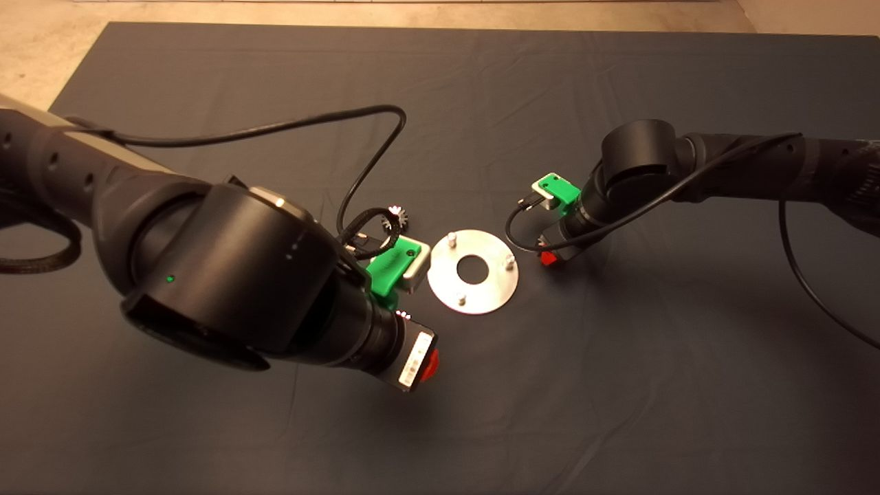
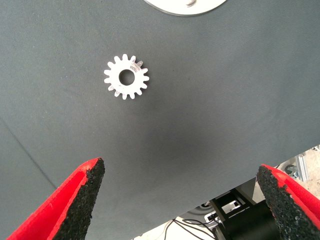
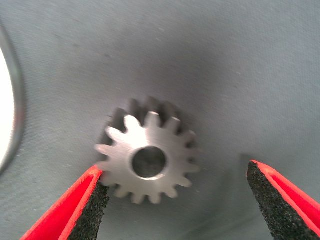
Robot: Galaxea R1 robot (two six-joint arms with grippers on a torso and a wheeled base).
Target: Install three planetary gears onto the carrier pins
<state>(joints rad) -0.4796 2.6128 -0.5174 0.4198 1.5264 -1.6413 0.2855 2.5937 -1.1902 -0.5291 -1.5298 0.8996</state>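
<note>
Both grippers near the disc, gears lying loose

Currently the silver disc (image 1: 473, 271) lies flat near the middle of the dark mat (image 1: 619, 385) on the tabletop, with its three pegs (image 1: 452, 239) standing upright around the central hole and none of them carrying a gear.

On the left, the left gripper (image 1: 430, 364) hangs well above the mat just beside the disc's near-left edge. Its wrist view shows the fingers (image 2: 75, 205) spread wide with nothing between them. One gear (image 2: 126, 76) lies flat on the mat ahead of the pads, well clear of both, and a sliver of the disc's rim (image 2: 185, 7) shows beyond it. From above, this gear is mostly hidden under the arm; only a bright speck shows at the gripper body.

On the right, the right gripper (image 1: 548, 258) is down at the mat just beside the disc's right edge. Its fingers (image 3: 82, 207) are also spread, and a second gear (image 3: 147, 157) lies flat on the mat between them. One pad sits right against the gear's teeth, though actual contact is hard to judge; the other pad stands apart from it. The disc's edge (image 3: 7, 115) shows at the side of that view.

A third gear (image 1: 397, 218) rests on the mat up-left of the disc, partly behind the left arm's cable (image 1: 371, 165).
</note>
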